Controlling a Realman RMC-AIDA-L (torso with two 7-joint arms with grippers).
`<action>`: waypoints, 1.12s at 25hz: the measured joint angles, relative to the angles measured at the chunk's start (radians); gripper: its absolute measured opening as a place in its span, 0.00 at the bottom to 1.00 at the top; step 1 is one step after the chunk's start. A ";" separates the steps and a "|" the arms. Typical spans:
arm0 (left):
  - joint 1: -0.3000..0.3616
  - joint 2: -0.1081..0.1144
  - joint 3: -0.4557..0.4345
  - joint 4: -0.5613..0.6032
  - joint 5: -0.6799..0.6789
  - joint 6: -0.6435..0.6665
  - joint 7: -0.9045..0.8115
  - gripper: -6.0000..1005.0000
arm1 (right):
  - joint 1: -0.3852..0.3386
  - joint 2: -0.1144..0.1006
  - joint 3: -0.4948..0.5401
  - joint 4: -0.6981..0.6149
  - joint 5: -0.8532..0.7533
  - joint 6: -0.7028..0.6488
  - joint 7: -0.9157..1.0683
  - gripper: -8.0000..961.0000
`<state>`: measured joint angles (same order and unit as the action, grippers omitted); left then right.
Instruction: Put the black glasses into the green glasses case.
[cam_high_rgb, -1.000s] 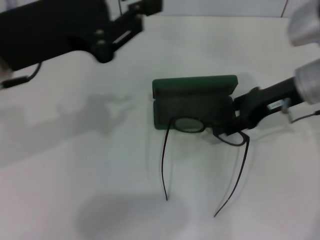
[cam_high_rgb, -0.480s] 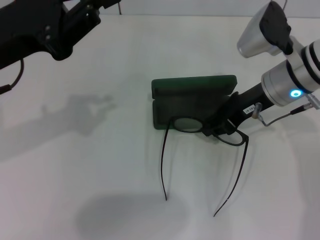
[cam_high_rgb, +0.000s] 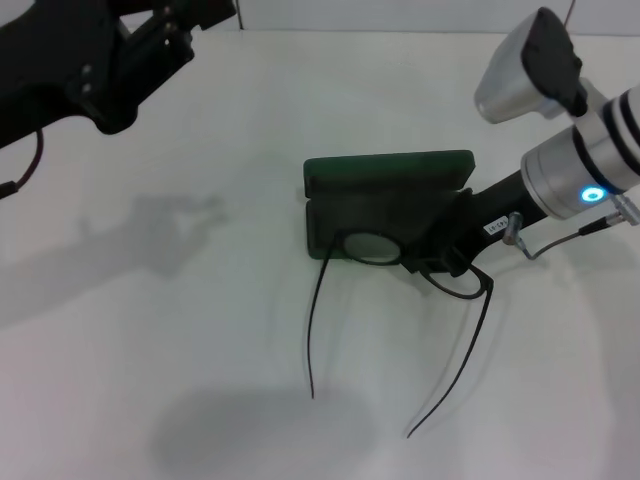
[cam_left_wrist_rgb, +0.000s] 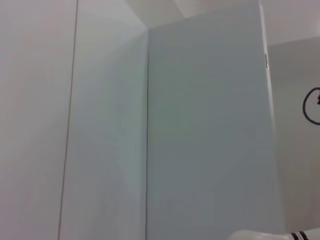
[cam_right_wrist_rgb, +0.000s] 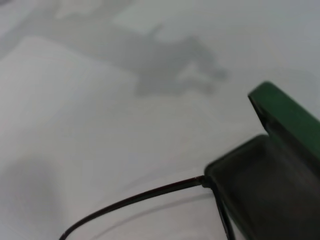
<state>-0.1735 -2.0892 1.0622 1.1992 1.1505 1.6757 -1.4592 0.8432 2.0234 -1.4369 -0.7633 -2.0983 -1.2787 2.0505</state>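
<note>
Temple tips swung leftward, right gripper clamping black glasses over green glasses case

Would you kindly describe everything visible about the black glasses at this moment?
The black glasses have a thin, wire-like black frame with small oval clear lenses. One lens sits over the front edge of the open green glasses case; the other is partly hidden under the right gripper, which is at the frame. The two long, slender temple arms stay unfolded, trailing out over the white table toward the robot. The right wrist view shows one temple meeting the case's dark tray.
</note>
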 joint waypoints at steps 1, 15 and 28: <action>0.000 0.000 0.000 -0.001 0.000 0.004 -0.001 0.17 | -0.019 0.000 0.000 -0.027 0.005 -0.007 -0.001 0.11; -0.136 0.003 0.026 -0.297 0.054 0.219 0.049 0.08 | -0.368 -0.003 0.148 -0.323 0.533 -0.215 -0.343 0.10; -0.319 -0.002 0.127 -0.627 0.103 0.232 0.244 0.04 | -0.342 -0.001 0.148 -0.223 0.691 -0.325 -0.440 0.11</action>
<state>-0.4920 -2.0908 1.1891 0.5725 1.2532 1.9082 -1.2157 0.5008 2.0225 -1.2886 -0.9866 -1.4073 -1.6036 1.6102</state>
